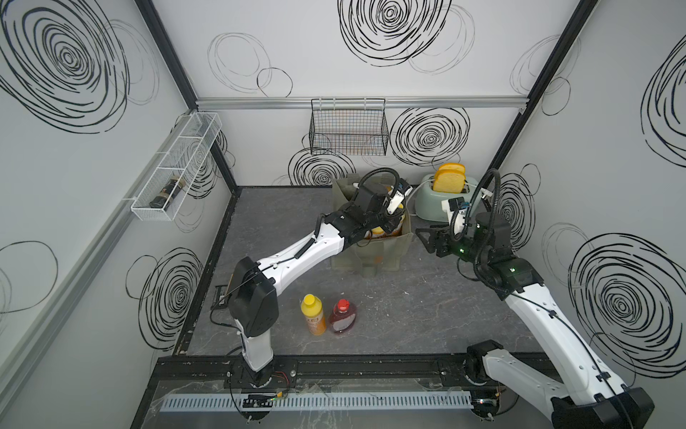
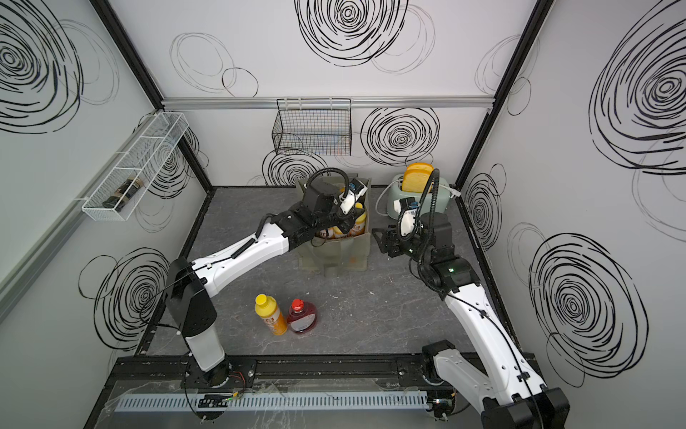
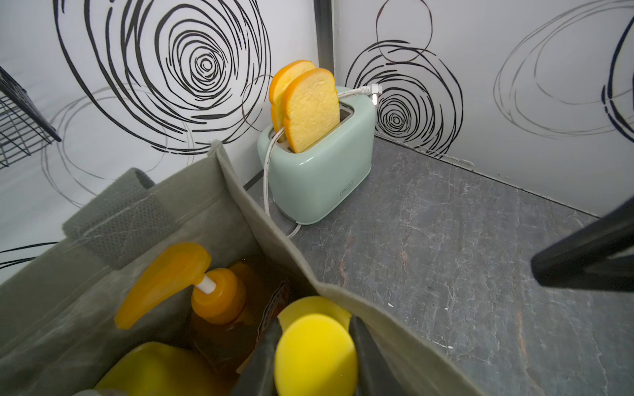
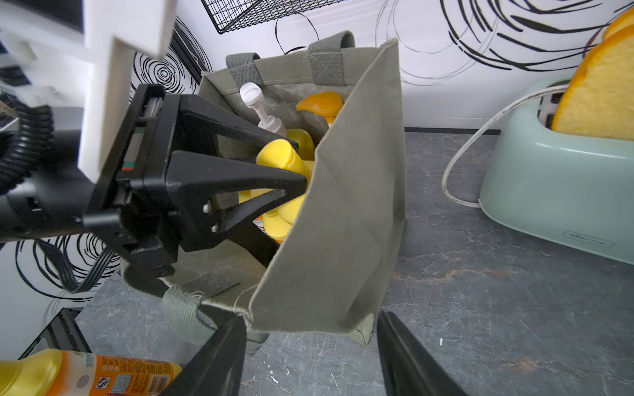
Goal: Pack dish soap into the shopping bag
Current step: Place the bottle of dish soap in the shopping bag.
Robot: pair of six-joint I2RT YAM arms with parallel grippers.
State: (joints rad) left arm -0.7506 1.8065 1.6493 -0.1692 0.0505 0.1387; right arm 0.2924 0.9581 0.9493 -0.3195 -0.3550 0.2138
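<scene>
Dish soap's red bottle (image 1: 343, 317) (image 2: 302, 315) shows only in both top views.

Grey-green bag (image 4: 343, 205); mint toaster (image 3: 319, 178); white walls (image 1: 315, 55), black swirls.

Right end effector (image 4: 310, 317), jaws seemingly apart
</scene>
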